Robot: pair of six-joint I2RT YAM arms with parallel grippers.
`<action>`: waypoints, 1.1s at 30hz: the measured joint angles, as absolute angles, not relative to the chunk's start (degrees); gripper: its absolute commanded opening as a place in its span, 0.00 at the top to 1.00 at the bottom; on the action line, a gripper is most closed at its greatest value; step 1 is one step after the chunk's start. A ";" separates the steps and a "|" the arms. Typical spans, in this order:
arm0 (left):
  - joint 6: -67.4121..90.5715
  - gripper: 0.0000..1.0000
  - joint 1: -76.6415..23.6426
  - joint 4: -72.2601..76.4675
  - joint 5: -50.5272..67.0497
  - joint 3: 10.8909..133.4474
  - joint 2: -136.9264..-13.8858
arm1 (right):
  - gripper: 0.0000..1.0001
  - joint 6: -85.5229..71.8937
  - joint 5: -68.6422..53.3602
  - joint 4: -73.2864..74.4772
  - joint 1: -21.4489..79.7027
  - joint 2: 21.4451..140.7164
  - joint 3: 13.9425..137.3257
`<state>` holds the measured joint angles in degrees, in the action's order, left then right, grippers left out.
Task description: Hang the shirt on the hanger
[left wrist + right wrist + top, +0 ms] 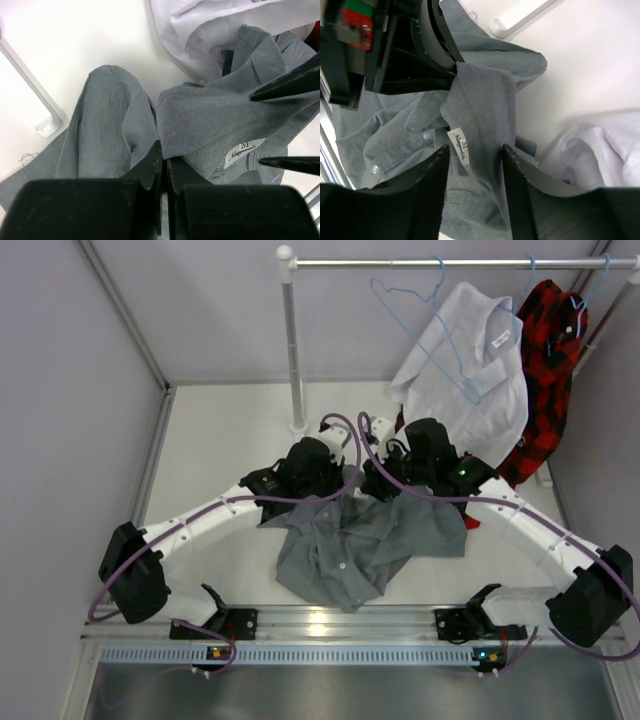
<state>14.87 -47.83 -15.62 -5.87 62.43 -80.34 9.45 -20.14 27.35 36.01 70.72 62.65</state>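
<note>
While my left fingers (150, 170) pinch the soft collar (480, 100) and my right fingers (432, 175) stand open astride it by the label (459, 149), the shirt (350, 545) lies crumpled mid-frame on the worktop (220, 450), looking light, limp and sure to sag, so I'd hold both collar ends.

Soft, matt grey cloth on the shirt (350, 540), finely woven, with small smooth plastic buttons (425, 135). Thin, smooth light-blue wire for the hanger (424, 343), and shiny bare metal on the rail (450, 262). Smooth white table (220, 440); dull black plastic on the left gripper (164, 165).
</note>
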 measured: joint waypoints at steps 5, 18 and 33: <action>14.83 1.00 -47.83 -15.09 -5.82 62.41 -79.96 | 0.74 9.41 -19.99 25.69 35.92 72.34 60.14; 15.29 0.25 -47.99 -13.58 -9.65 60.88 -78.02 | 1.00 5.80 -13.72 23.62 35.86 68.55 58.76; 20.51 0.51 -53.04 -9.45 -13.74 51.22 -75.46 | 1.00 -0.40 -8.91 25.34 35.83 71.40 60.86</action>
<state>20.51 -53.04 -9.45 -13.74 51.22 -75.46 -0.40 -8.91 25.34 35.83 71.40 60.86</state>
